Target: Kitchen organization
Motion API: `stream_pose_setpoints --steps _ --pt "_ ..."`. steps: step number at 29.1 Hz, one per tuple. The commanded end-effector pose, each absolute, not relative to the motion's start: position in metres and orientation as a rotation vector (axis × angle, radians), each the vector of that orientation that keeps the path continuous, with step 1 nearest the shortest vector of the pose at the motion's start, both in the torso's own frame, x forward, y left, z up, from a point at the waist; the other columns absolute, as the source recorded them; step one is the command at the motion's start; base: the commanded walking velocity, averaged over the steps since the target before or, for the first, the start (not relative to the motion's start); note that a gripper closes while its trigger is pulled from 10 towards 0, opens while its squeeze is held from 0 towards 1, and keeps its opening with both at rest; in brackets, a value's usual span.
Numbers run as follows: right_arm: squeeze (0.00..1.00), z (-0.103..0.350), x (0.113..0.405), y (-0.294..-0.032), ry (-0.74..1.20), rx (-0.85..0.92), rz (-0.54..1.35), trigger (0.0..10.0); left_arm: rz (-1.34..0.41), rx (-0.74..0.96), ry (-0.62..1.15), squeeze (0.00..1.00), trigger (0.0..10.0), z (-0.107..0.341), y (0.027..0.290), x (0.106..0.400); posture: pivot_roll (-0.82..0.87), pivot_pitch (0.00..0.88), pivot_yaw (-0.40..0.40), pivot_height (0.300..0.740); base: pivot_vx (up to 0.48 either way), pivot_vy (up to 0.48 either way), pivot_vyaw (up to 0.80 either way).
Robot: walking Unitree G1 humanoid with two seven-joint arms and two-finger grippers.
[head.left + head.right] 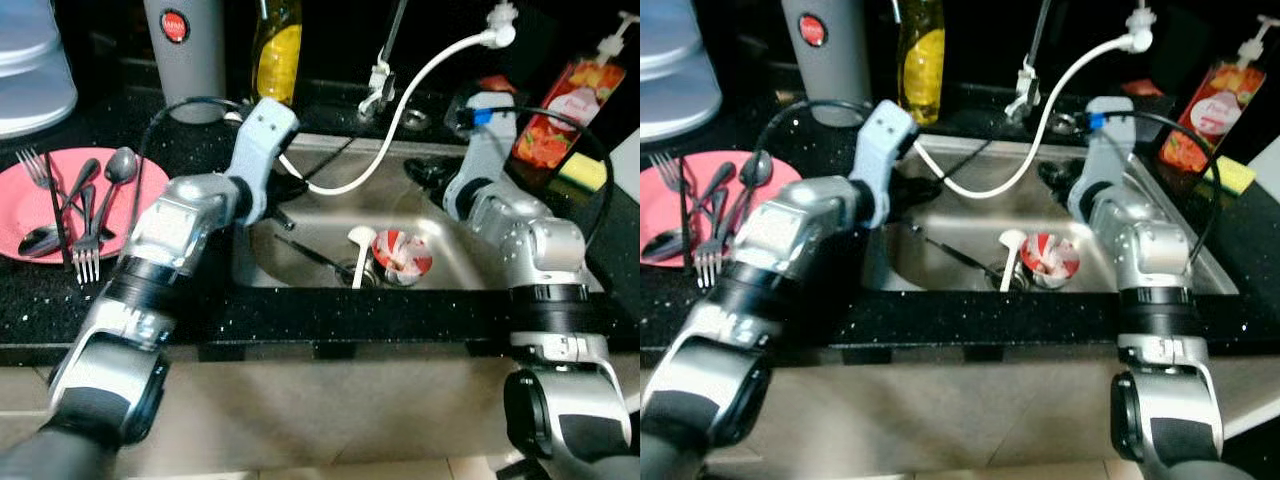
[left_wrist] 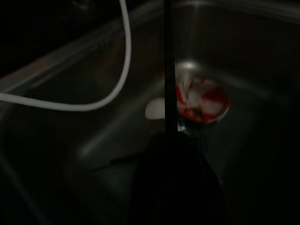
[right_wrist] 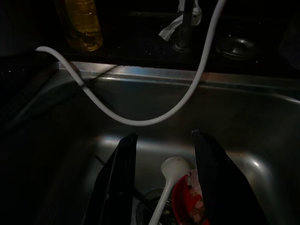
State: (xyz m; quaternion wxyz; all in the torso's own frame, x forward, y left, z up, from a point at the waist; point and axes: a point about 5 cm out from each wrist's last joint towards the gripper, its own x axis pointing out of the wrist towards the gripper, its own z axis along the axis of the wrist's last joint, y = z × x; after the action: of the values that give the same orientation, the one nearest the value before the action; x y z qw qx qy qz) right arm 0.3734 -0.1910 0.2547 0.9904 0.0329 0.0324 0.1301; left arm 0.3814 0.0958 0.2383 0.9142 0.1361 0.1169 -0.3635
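Note:
In the steel sink (image 1: 455, 255) lie a white spoon (image 1: 358, 250), a red-and-white bowl (image 1: 402, 255) by the drain, and a thin black utensil (image 1: 315, 255). My left gripper (image 1: 290, 200) reaches over the sink's left rim and is shut on a thin black stick (image 2: 168, 70) that runs out past its tips. At the sink's back right corner my right gripper (image 3: 164, 136) stands open above the basin. The spoon (image 3: 171, 171) and bowl (image 3: 187, 199) lie below the gap between its fingers, untouched.
A pink plate (image 1: 15, 205) on the left counter holds forks and spoons. A white hose (image 1: 400, 110) sags across the sink from the back right. Behind stand a grey canister (image 1: 185, 60), a yellow bottle (image 1: 277, 50), a faucet (image 1: 380, 80), a red soap dispenser (image 1: 560, 110) and a yellow sponge (image 1: 583, 172).

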Motion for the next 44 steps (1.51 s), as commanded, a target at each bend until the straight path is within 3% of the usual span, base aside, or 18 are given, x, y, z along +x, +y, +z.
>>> stream_pose_setpoints --steps 1,8,9,14,18,19,26,28,30,41,44 --pt "0.0 0.249 0.371 -0.192 0.075 0.045 0.271 10.0 -0.769 0.314 0.244 0.0 10.0 0.235 0.085 0.382 0.17 0.0 -0.062 0.74 0.0 0.0 0.0" --pt "0.0 0.238 0.37 -0.184 0.075 0.03 0.254 10.0 -0.836 0.401 0.252 0.0 10.0 0.218 0.07 0.379 0.18 0.0 -0.042 0.74 0.0 0.0 0.0" --pt "0.0 0.235 0.37 -0.18 0.065 0.011 0.242 10.0 -0.787 0.398 0.242 1.0 10.0 0.215 0.073 0.382 0.19 0.0 -0.03 0.74 0.0 0.0 0.0" --pt "0.0 0.233 0.369 -0.175 0.041 -0.029 0.236 10.0 -0.767 0.361 0.184 1.0 10.0 0.217 0.076 0.381 0.19 0.0 -0.023 0.74 0.0 0.0 0.0" --pt "0.0 0.236 0.365 -0.172 -0.021 -0.081 0.229 10.0 -0.701 0.309 0.014 1.0 10.0 0.238 0.08 0.375 0.19 0.0 -0.02 0.74 0.0 0.0 0.0" --pt "0.0 0.238 0.364 -0.171 -0.051 -0.08 0.223 10.0 -0.654 0.296 -0.042 0.0 10.0 0.247 0.085 0.374 0.19 0.0 -0.021 0.74 0.0 0.0 0.0" --pt "0.0 0.246 0.358 -0.161 -0.172 -0.07 0.23 10.0 -0.495 0.235 -0.159 0.0 10.0 0.274 0.109 0.36 0.23 0.0 -0.024 0.74 0.0 0.0 0.0" --pt "0.0 0.243 0.358 -0.155 -0.176 -0.079 0.235 10.0 -0.379 0.351 -0.007 0.0 10.0 0.258 0.13 0.356 0.24 0.0 -0.03 0.74 0.0 0.0 0.0" --pt "0.0 0.242 0.359 -0.154 -0.176 -0.084 0.233 10.0 -0.35 0.356 0.029 0.0 10.0 0.255 0.135 0.355 0.24 0.0 -0.028 0.74 0.0 0.0 0.0" --pt "0.0 0.248 0.355 -0.157 -0.22 -0.091 0.196 10.0 -0.178 0.258 0.148 0.0 10.0 0.254 0.173 0.342 0.23 0.0 -0.003 0.74 0.0 0.0 0.0" --pt "0.0 0.248 0.356 -0.161 -0.222 -0.094 0.185 10.0 -0.086 0.259 0.207 0.0 10.0 0.256 0.194 0.345 0.24 0.0 -0.008 0.74 0.0 0.0 0.0"
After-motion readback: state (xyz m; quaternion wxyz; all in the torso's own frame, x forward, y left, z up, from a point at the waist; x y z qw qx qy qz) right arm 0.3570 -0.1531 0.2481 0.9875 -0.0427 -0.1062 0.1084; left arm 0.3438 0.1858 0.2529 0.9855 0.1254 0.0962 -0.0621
